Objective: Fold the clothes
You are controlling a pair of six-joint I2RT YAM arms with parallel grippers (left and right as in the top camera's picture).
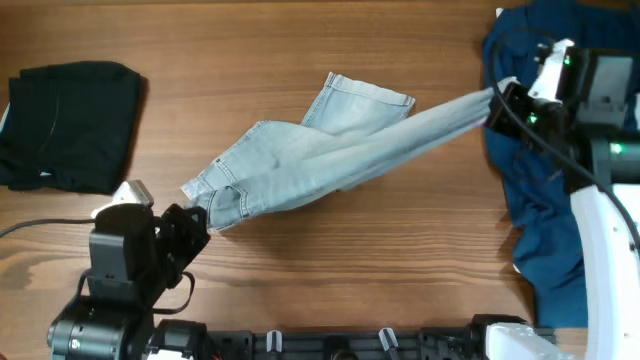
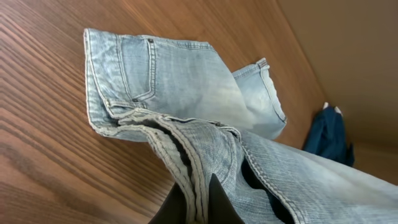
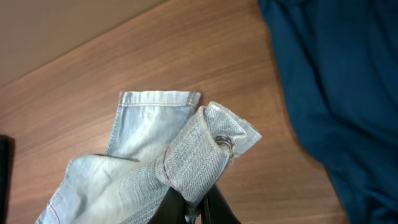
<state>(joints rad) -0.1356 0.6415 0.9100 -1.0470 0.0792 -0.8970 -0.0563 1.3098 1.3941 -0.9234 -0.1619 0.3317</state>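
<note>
Pale shorts (image 1: 330, 155) span left claw (image 1: 204, 220) to right claw (image 1: 498, 100).

Counted on wooden table (image 1: 300, 50):
- pale denim shorts (image 1: 320, 160): one pair
- dark-blue garment (image 1: 535, 250): one
- black garment (image 1: 70, 125): one
- grippers: two noted, left gripper (image 1: 205, 215) and right gripper (image 1: 496, 101)
</note>
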